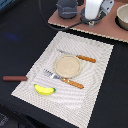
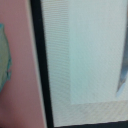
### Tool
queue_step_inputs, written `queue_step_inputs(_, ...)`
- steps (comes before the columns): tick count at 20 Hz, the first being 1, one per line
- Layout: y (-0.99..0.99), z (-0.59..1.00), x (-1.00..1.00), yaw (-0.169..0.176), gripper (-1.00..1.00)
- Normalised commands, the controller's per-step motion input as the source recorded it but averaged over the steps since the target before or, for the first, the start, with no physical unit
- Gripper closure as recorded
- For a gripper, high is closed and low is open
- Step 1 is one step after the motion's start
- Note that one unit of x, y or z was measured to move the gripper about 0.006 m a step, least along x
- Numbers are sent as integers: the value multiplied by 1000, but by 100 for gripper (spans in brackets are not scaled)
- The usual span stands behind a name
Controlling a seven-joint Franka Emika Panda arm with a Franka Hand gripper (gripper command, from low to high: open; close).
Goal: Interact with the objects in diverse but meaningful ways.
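Observation:
A yellow banana lies on the near corner of a striped placemat. A reddish-brown sausage lies on the black table at the exterior view's left. A dark grey pan stands on a pinkish board at the back. My gripper hangs over that board next to the pan; its fingers are too blurred to judge. The wrist view shows the board, the placemat and a knife blade, but no fingers. The tomato and the fish piece are out of view.
A beige plate sits mid-placemat, between an orange-handled knife and an orange-handled fork. A pale bowl stands on the board at the exterior view's right. A grey-green rim shows at the wrist view's edge.

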Motion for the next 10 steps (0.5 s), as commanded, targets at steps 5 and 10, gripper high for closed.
queue_step_inputs(5, -705, -119, -623, -45, -100)
queue_step_inputs(10, -703, -126, -636, -44, -100)
